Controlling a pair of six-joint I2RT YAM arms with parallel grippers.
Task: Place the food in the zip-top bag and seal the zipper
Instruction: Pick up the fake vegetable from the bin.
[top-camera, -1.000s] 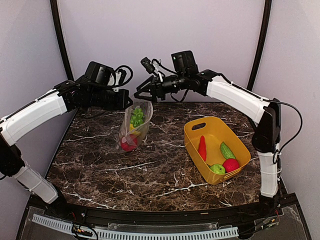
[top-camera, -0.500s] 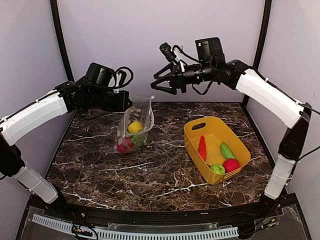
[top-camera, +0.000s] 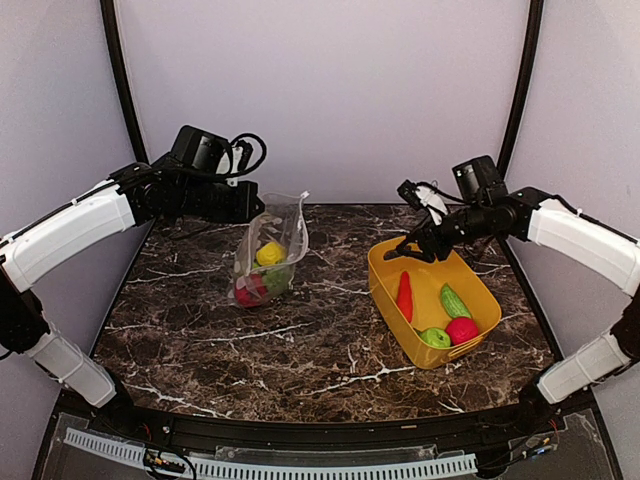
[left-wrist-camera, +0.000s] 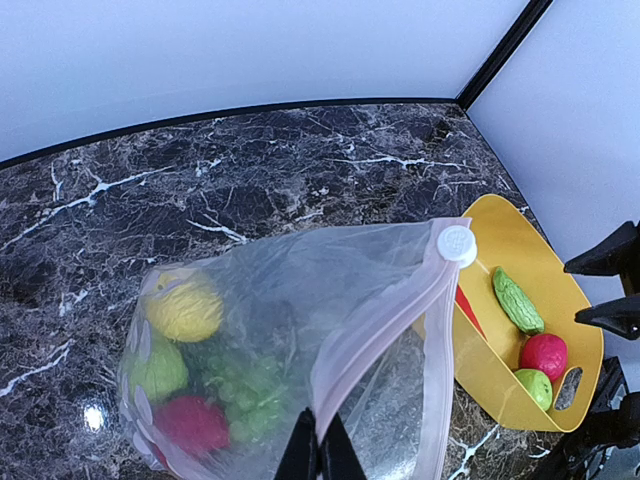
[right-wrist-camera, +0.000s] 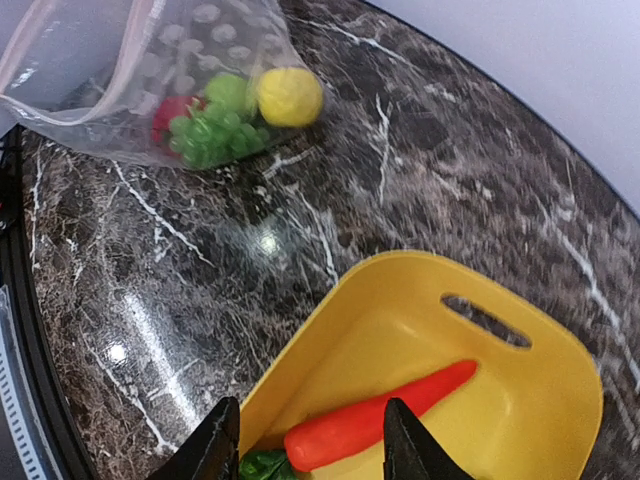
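The left hand (left-wrist-camera: 320, 458) is pinched tight on the mouth edge of the zip-top bag (left-wrist-camera: 300, 320). Its fingertips are pressed together on the plastic just beside the pinkish zipper (left-wrist-camera: 372, 335), and it holds that edge up above the table (top-camera: 300, 350). Seen from overhead, with 12 o'clock at the far wall, this hand sits near 11 o'clock of the table. The bag hangs from it with its lower end resting on the marble. The mouth gapes open, and the zipper strip runs up to a white slider (left-wrist-camera: 456, 243) at the bag's corner. Sunk to the bottom of the bag lie a yellow piece (left-wrist-camera: 183, 308), a pale green piece (left-wrist-camera: 158, 370), a green grape bunch (left-wrist-camera: 245, 392) and a red piece (left-wrist-camera: 192, 422), crowded against one another

The right hand (right-wrist-camera: 308, 440) stands at a middling spread, its fingers apart with nothing gripped between them. It hovers over the far-left rim of the yellow tub (right-wrist-camera: 430, 275), near 2 o'clock of the table. The tub itself sits around 3 o'clock, well apart from the bag. Below the fingers in the wrist view a red-orange chili-shaped piece (right-wrist-camera: 380, 415) lies along the tub floor. Toward the tub's near end, at 6 o'clock from the hand, are a green cucumber-like piece (top-camera: 454, 300), a red round piece (top-camera: 461, 329) and a green round piece (top-camera: 434, 338), the last two touching
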